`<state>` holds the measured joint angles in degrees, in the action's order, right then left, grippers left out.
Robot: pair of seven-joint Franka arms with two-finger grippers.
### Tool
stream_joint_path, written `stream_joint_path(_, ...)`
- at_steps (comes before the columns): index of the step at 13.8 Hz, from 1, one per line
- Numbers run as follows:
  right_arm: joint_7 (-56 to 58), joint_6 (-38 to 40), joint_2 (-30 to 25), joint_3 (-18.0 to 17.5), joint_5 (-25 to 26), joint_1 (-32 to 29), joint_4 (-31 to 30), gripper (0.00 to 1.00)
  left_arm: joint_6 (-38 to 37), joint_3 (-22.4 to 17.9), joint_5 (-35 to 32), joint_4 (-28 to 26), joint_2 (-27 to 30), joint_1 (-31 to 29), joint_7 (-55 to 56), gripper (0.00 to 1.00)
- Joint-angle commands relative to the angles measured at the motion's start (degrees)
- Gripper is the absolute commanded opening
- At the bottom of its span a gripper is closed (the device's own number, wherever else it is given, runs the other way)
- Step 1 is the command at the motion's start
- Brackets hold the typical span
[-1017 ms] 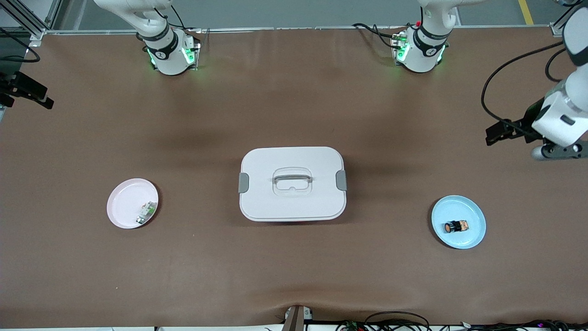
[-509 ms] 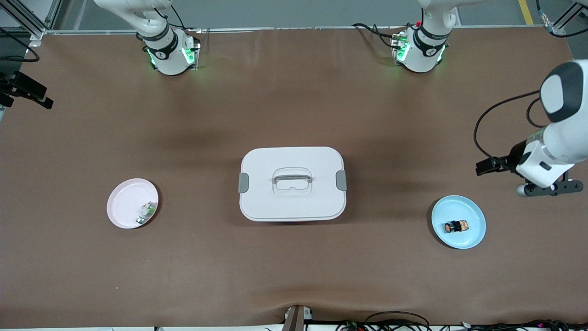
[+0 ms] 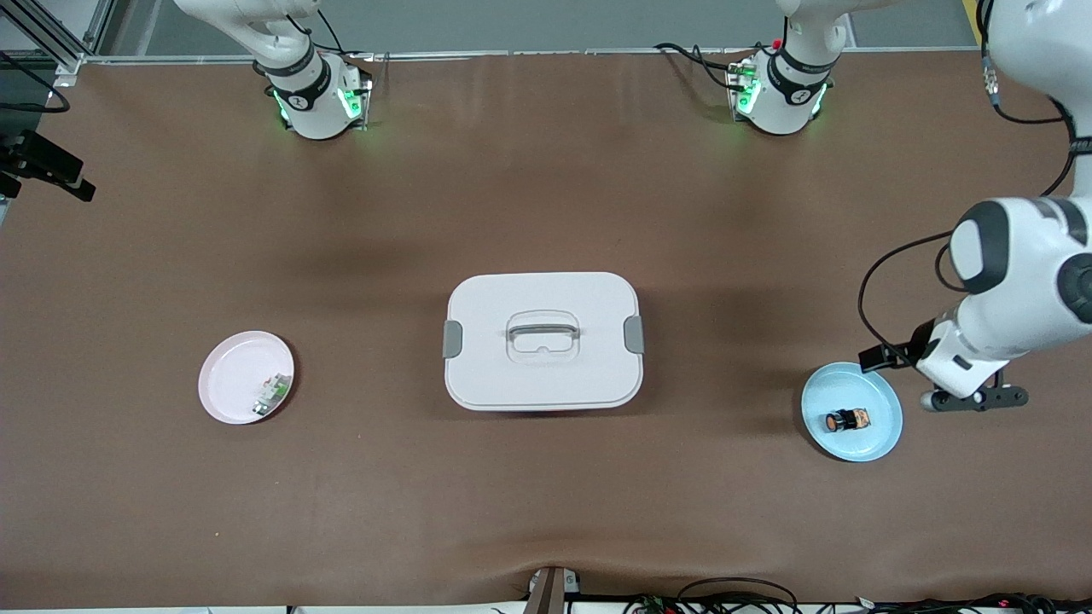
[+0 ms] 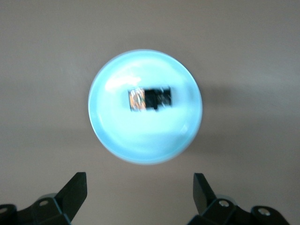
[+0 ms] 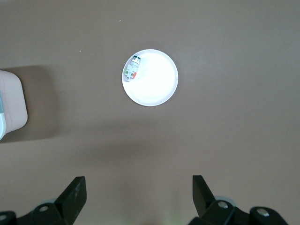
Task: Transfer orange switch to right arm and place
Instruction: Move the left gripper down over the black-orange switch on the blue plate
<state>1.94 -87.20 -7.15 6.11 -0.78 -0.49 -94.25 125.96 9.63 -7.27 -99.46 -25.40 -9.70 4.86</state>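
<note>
The orange switch (image 3: 848, 419) lies on its side in the blue plate (image 3: 883, 435), untouched. Beside the plate hangs the left gripper (image 4: 139, 193), jaws apart; it must centre over the switch, descend and pinch. The right gripper (image 5: 138, 193) waits, jaws apart, over bare table near the pink plate (image 5: 159, 89).

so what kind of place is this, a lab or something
Most likely a robotics lab or test cell: two white arms bolted along one edge of a brown-covered table, aluminium framing at the corner, and staged props, a white lidded box between a pink plate and a blue plate.
</note>
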Motion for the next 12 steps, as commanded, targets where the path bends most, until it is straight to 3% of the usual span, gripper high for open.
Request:
stream_joint_path(1, -0.27, 0.46, 0.29, -0.49, 0.17, -0.65, 1.00, 1.00, 4.46, 0.39, -1.96, 1.11, -3.59, -1.19, 1.20, 1.00)
stream_joint_path(12, -0.10, 0.46, 0.29, -0.49, 0.17, -0.65, 1.26, 1.00, 8.94, 0.39, 1.47, 8.04, -14.84, -1.28, 3.22, 1.00)
